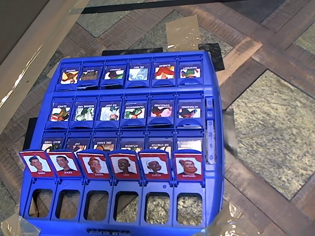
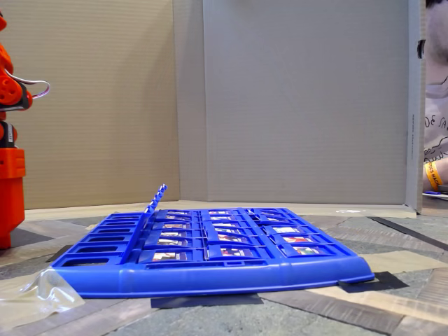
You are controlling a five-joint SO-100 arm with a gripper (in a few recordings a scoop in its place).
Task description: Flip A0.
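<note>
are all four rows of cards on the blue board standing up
No, in the overhead view just the red-framed row stands upright, while the other three rows lie flat on the blue board.

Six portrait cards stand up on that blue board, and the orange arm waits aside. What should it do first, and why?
Probably swing the arm over the board toward the upright cards: it stands beside the board, touching nothing, while those six are the only flaps raised. Which is A0 I cannot tell.
</note>
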